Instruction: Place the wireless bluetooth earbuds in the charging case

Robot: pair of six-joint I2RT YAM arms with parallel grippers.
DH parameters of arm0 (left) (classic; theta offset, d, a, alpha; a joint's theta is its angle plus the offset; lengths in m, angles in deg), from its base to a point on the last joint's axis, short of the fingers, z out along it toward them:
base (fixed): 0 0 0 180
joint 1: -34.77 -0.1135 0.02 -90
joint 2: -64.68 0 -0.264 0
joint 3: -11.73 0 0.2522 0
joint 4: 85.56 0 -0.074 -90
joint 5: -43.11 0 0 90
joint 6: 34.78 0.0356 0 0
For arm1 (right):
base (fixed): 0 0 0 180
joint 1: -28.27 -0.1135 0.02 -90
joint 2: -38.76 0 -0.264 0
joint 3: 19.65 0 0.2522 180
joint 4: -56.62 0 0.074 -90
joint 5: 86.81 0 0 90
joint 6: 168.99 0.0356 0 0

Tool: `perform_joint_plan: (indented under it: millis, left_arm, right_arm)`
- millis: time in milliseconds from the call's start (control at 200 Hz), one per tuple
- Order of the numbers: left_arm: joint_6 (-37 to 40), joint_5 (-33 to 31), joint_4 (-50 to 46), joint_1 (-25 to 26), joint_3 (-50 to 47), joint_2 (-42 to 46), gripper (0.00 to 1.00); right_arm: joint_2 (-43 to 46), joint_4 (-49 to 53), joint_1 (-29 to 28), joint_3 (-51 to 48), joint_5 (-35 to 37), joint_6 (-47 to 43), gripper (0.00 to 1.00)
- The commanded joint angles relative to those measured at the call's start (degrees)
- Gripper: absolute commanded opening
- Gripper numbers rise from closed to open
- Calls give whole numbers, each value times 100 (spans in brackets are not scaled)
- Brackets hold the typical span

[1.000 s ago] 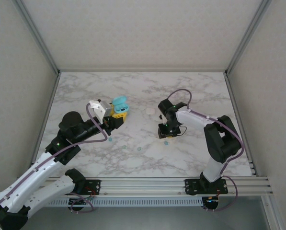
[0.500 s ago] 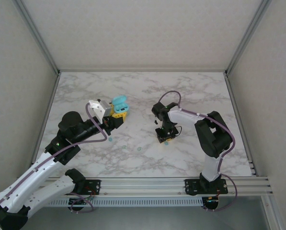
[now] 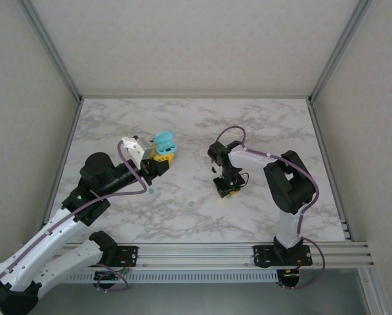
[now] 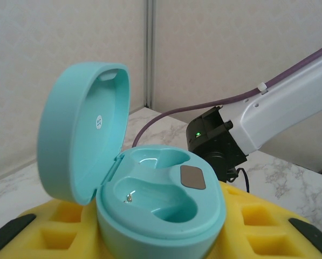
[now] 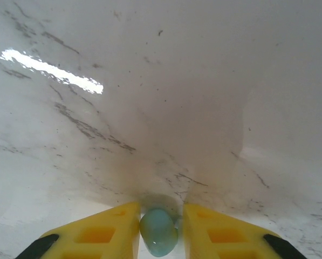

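Observation:
A teal charging case (image 4: 161, 210) stands with its lid (image 4: 85, 129) swung up and both wells empty. My left gripper (image 4: 161, 240) is shut on its base, held over the table left of centre (image 3: 161, 155). My right gripper (image 3: 226, 191) points straight down at the marble mid-table. A teal earbud (image 5: 158, 232) sits between its yellow fingers (image 5: 107, 229), which are still closing on it. Three more tiny earbuds lie loose on the marble: one (image 3: 150, 191), another (image 3: 171, 200) and a third (image 3: 192, 204).
The marble table (image 3: 261, 125) is boxed in by white walls and metal posts. The right arm (image 4: 268, 113) stands behind the case in the left wrist view. A rail (image 3: 209, 251) runs along the near edge.
The right gripper has shifted a little toward the near edge and down onto the teal earbud, and its jaws have narrowed around it. The left arm and the case have not moved.

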Motion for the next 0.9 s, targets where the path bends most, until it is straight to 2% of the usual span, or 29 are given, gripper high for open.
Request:
perform_joint_plan:
  millis: [0,350,526,596,741,896]
  left_arm:
    - [-94,23,112,-2,157,35,15]
    - [-90,11,51,-2,143,86,15]
    - [-77,-4,42,-3,143,95,15]
    - [-65,-50,42,-2,138,78,15]
    - [-63,-202,112,-7,68,76,13]
    - [8,-330,285,-113,-118,48,12]
  right_arm:
    - [-54,174,-45,77,126,-24,26]
    - [-127,169,-36,57,162,201,20]
    - [397,108,73,82,-116,440,18]
    - [856,-117,258,1,-730,622,18]
    - [1951,-1242,937,-409,-3099,1270,17]
    - [2187,-1652,1348,-197,-5443,1630,18]
